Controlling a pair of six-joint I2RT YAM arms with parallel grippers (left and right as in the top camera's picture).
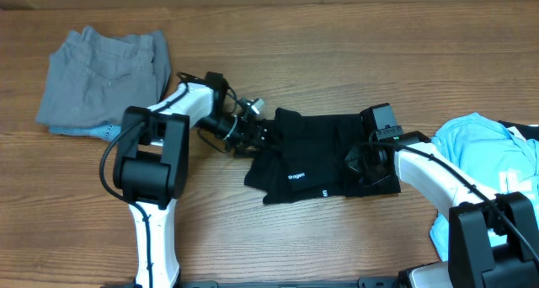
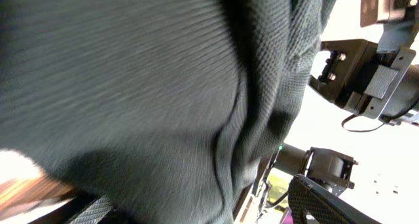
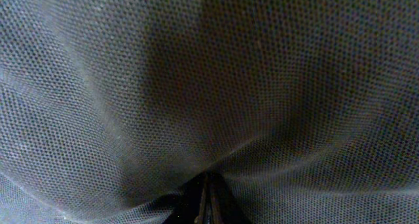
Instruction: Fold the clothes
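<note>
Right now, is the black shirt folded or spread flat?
Partly folded: the black shirt lies as a compact, uneven bundle with overlapping layers, neither spread flat nor neatly squared.

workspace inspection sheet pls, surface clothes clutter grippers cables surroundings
surface: brown wood-grain table, no stains seen
job's things: black knit shirt with small white logo marks bunched at centre; folded grey garment far left; crumpled light-blue tee at right
clutter: nothing seen
grippers: left gripper at the shirt's left edge, jaws open; right gripper at its right edge, fabric pinched between its fingers
cables: black cable looping beside the left arm's elbow
surroundings: nothing seen
</note>
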